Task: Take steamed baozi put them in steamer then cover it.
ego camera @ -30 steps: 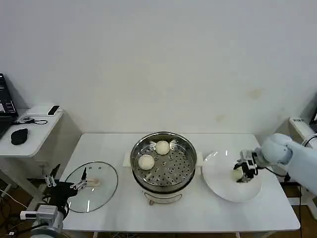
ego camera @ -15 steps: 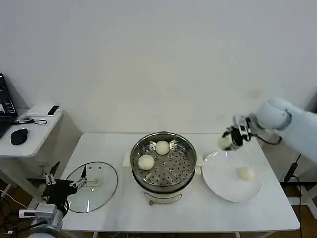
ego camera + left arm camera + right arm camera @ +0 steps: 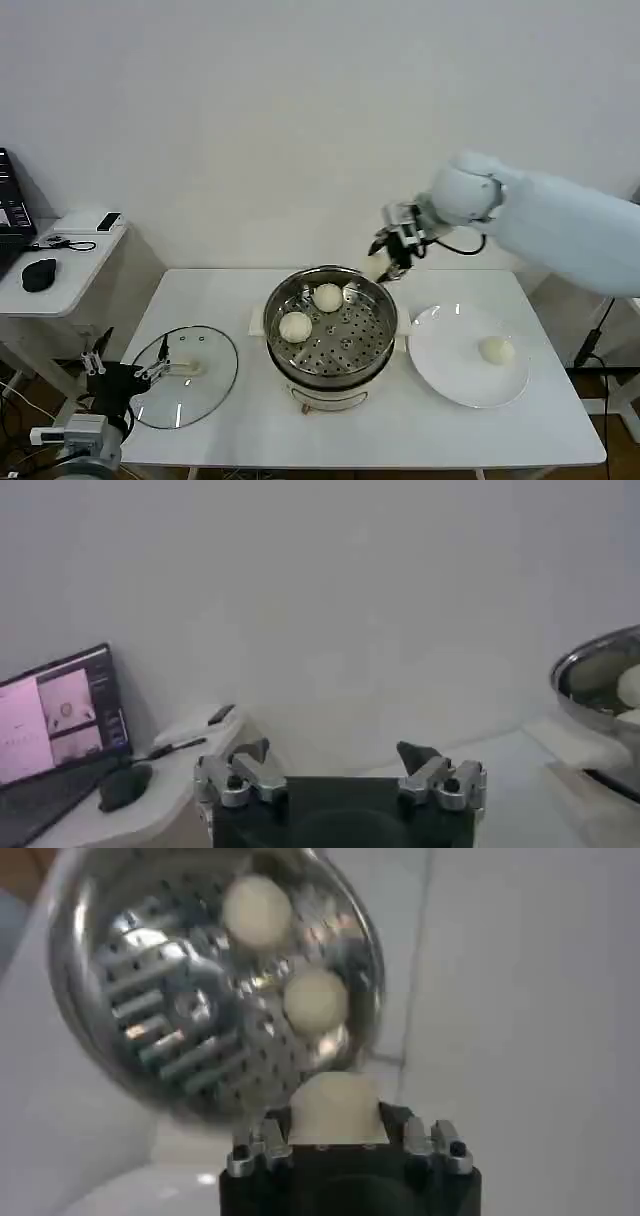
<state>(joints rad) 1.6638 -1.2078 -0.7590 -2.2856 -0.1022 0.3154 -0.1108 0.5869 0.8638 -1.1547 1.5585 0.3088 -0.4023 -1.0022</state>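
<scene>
The steel steamer [image 3: 330,352] stands mid-table with two baozi [image 3: 295,326] [image 3: 328,297] on its perforated tray. My right gripper [image 3: 385,262] hangs above the steamer's far right rim, shut on a third baozi [image 3: 335,1110]. The right wrist view looks down on the steamer [image 3: 150,1038] and its two buns [image 3: 257,910] [image 3: 316,1000]. Another baozi [image 3: 495,349] lies on the white plate [image 3: 450,375] to the right. The glass cover [image 3: 205,385] lies flat on the table's left part. My left gripper [image 3: 122,378] waits open beside the cover at the table's left edge, nothing between its fingers [image 3: 252,765].
A side table [image 3: 60,268] at far left carries a mouse [image 3: 39,275], a laptop and small items. The wall stands close behind the main table. Bare tabletop shows along the front edge.
My right gripper lifted a baozi off the plate and carried it left to above the steamer's far right rim. One baozi stays on the plate. The left arm barely moved.
</scene>
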